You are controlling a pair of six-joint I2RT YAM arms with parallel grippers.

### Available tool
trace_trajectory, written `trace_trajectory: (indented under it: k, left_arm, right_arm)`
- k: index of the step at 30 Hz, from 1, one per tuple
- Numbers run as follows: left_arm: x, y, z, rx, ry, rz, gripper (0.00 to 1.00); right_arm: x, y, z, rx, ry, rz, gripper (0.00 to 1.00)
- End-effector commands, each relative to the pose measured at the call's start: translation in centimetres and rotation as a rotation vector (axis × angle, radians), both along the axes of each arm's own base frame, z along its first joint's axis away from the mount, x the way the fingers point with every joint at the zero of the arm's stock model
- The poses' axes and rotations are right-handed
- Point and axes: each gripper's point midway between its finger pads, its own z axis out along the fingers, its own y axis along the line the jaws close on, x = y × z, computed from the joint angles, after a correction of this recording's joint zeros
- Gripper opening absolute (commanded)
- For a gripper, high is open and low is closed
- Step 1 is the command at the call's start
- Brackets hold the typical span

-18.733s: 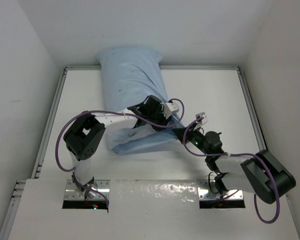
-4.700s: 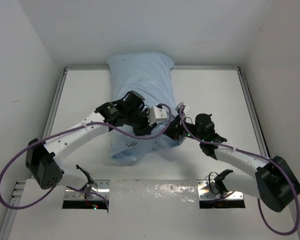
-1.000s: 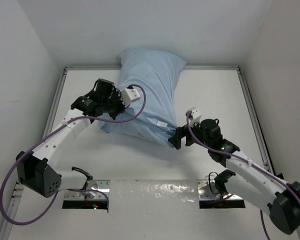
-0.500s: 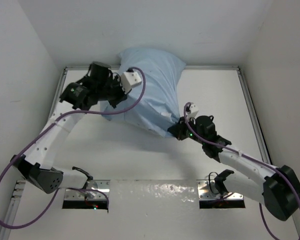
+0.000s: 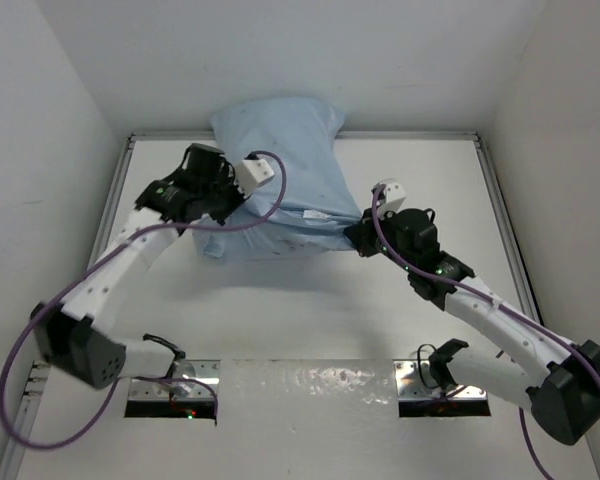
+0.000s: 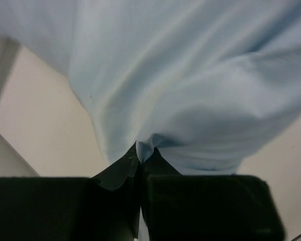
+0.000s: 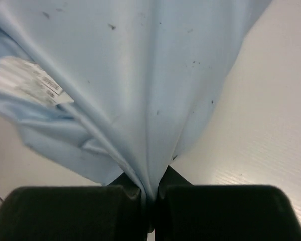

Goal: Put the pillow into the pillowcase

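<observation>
Fingers (image 6: pixel 90 211) of the left gripper (image 6: pixel 139 156) are clenched on a pinch of the pillowcase (image 5: pixel 280 160), at its near-left corner, about 10 o'clock on the table (image 5: pixel 280 320).

The pillowcase sits at the far middle of the table. Its long axis runs roughly 12 to 6. The far end is bunched up against the back wall at 12, and the near edge faces 6, pulled wide between the two grips. It bulges plump through the middle.

The fabric is light blue and soft, with tiny dark specks. Creases fan out from each pinch. A white label (image 7: pixel 35 80) sits near the near edge, right of centre.

The right gripper (image 7: pixel 149 188) has its fingers (image 7: pixel 215 211) clamped on the near-right corner of the pillowcase, about 2 o'clock. The cloth there is drawn into a taut pleat.
</observation>
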Motion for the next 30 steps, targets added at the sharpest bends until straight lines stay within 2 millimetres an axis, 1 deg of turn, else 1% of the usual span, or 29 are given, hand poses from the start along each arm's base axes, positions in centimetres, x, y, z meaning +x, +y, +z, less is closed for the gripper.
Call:
trace_trajectory:
  k: [1,2,3,4,5,6,7,8,9,10,11,12,13,14,15,16,17,18,19,20,21,23,24,25,26,27,28,29,30]
  left_arm:
    - [7.7,3.9,3.3,0.015,-0.203,0.297,0.06]
    - [8.1,3.9,4.3,-0.008,-0.216,0.31,0.12]
    - [8.2,3.8,5.4,-0.03,-0.232,0.317,0.2]
    - [8.2,3.4,7.5,-0.077,-0.26,0.316,0.39]
    - [8.0,3.2,8.3,-0.094,-0.268,0.306,0.51]
    - [7.5,3.0,8.8,-0.105,-0.263,0.294,0.64]
    - [6.3,2.8,9.2,-0.115,-0.24,0.259,0.69]
    - [5.4,2.6,8.9,-0.111,-0.215,0.233,0.76]
    - [4.5,2.6,8.4,-0.099,-0.188,0.212,0.91]
    - [2.1,2.6,7.5,-0.07,-0.127,0.15,0.92]
    - [0.5,2.0,6.9,-0.072,-0.086,0.079,0.97]
    - [-1.6,2.2,7.3,-0.073,-0.079,0.039,1.0]
    - [-3.7,2.5,6.4,-0.037,-0.026,-0.011,1.0]
    - [-5.2,2.3,6.4,-0.041,-0.011,-0.061,1.0]
    - [-6.9,2.8,6.7,-0.032,-0.021,-0.087,1.0]
    - [-8.3,3.3,5.8,-0.002,0.01,-0.109,1.0]
    - [-9.0,3.8,4.1,0.027,0.051,-0.102,1.0]
    - [-9.8,4.3,3.1,0.039,0.066,-0.097,1.0]
    - [-10.1,4.5,1.6,0.048,0.098,-0.085,1.0]
    - [-10.9,4.7,-2.5,0.067,0.192,-0.08,1.0]
    - [-10.4,4.4,-4.2,0.052,0.205,-0.061,1.0]
    - [-9.8,4.3,-7.6,0.043,0.251,-0.022,1.0]
    - [-9.0,3.9,-10.5,0.023,0.274,0.011,1.0]
    - [-8.4,3.9,-11.6,0.018,0.267,0.043,1.0]
    - [-7.8,4.0,-12.7,0.013,0.265,0.079,1.0]
    - [-6.6,4.3,-13.6,0.0,0.231,0.137,1.0]
    - [-6.0,4.5,-13.9,-0.003,0.215,0.17,1.0]
    - [-5.1,4.5,-14.0,-0.01,0.186,0.197,1.0]
    - [-5.0,4.8,-14.5,-0.007,0.193,0.228,1.0]
  right_arm:
    - [1.4,-0.8,4.9,0.001,-0.115,-0.046,0.0]
    - [1.5,-0.6,5.3,0.007,-0.123,-0.042,0.0]
    - [1.5,-0.2,6.1,0.024,-0.135,-0.026,0.0]
    - [1.8,0.2,6.1,0.033,-0.129,-0.022,0.0]
    - [1.9,0.5,6.5,0.044,-0.133,-0.013,0.0]
    - [2.1,0.7,7.1,0.056,-0.142,-0.01,0.0]
    - [2.4,1.0,7.7,0.072,-0.155,-0.01,0.0]
    - [2.7,1.2,7.7,0.076,-0.151,-0.013,0.0]
    - [3.0,1.4,8.4,0.088,-0.161,-0.014,0.0]
    - [3.3,1.6,9.0,0.102,-0.172,-0.016,0.0]
    - [3.5,1.7,9.3,0.107,-0.178,-0.016,0.0]
    - [4.0,2.1,10.1,0.118,-0.185,-0.017,0.0]
    - [4.3,2.3,10.9,0.128,-0.199,-0.017,0.0]
    - [4.7,2.4,11.3,0.129,-0.204,-0.02,0.0]
    - [5.3,2.8,12.5,0.138,-0.218,-0.021,0.0]
    - [5.7,3.1,13.0,0.144,-0.223,-0.024,0.0]
    - [6.1,3.3,14.9,0.167,-0.25,-0.024,0.0]
    - [6.7,3.7,14.6,0.166,-0.235,-0.026,0.0]
    - [6.9,4.0,15.2,0.174,-0.242,-0.023,0.0]
    - [7.2,4.5,16.5,0.189,-0.259,-0.019,0.0]
    - [7.8,5.0,16.1,0.184,-0.246,-0.018,0.0]
    - [8.3,5.6,16.8,0.197,-0.256,-0.019,0.0]
    - [8.7,6.1,16.5,0.208,-0.249,-0.019,0.0]
    - [8.9,6.5,16.4,0.213,-0.243,-0.019,0.0]
    - [9.3,6.6,16.8,0.217,-0.246,-0.028,0.0]
    - [9.7,6.9,16.5,0.211,-0.239,-0.033,0.0]
    - [9.8,7.1,16.1,0.204,-0.231,-0.032,0.0]
    - [9.9,7.1,16.2,0.201,-0.235,-0.039,0.0]
    - [10.0,7.1,15.9,0.192,-0.23,-0.041,0.0]
